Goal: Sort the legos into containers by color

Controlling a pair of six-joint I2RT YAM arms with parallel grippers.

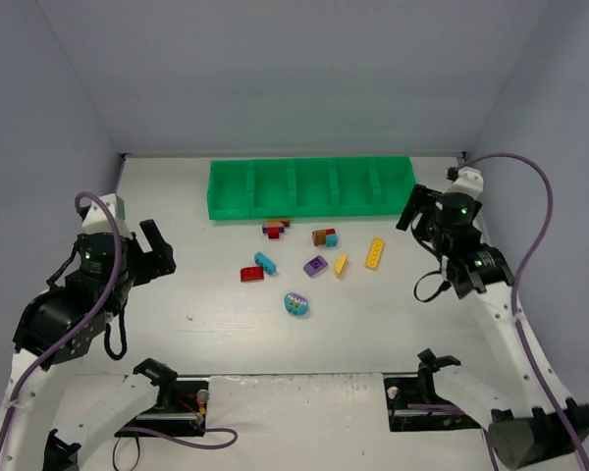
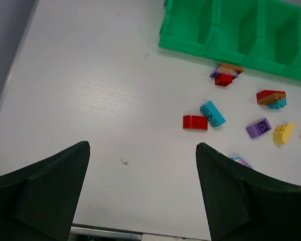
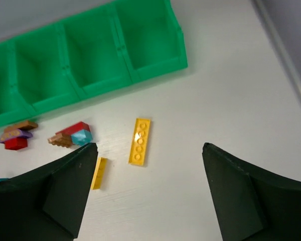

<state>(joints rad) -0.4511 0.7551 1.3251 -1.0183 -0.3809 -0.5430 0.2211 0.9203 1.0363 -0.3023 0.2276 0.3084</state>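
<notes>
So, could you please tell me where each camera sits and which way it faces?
Top external: above and behind the robot, looking down at the green tray and loose bricks; left tool and right tool both show, open.
Left wrist: on the left arm, facing the tray's left end and bricks; its own fingers frame the bottom.
Right wrist: on the right arm, facing the tray's right end and long yellow plate; its fingers likewise.
Shared: both wrist views catch the red-brown-cyan stack.

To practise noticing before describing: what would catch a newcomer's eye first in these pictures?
The bright green tray stands at the back of the table, its five compartments empty. Small coloured bricks lie scattered just in front of it. The left gripper and right gripper hang open at either side, holding nothing.
</notes>
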